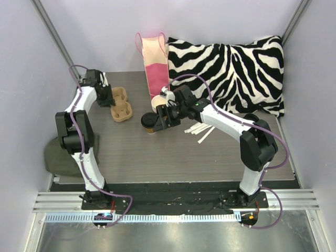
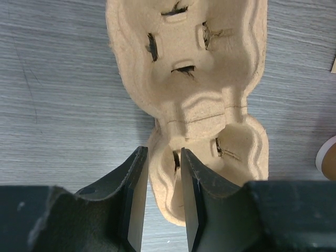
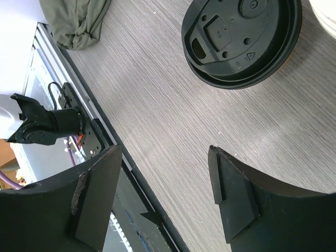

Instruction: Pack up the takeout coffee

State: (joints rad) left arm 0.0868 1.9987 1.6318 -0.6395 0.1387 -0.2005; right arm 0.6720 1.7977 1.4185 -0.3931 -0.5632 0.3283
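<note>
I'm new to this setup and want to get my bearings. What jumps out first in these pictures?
The zebra-striped pillow at the back right dominates, with a pink-and-cream paper bag standing just left of it. On the table, the left hand straddles the rim of the tan pulp cup carrier, while the open right hand hovers near a round black lid at mid-table.

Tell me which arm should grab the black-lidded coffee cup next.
Right, most likely. The right gripper hovers open just beside the black-lidded cup. The left gripper is part open just above the rim of the pulp cup carrier, farther from the cup.
</note>
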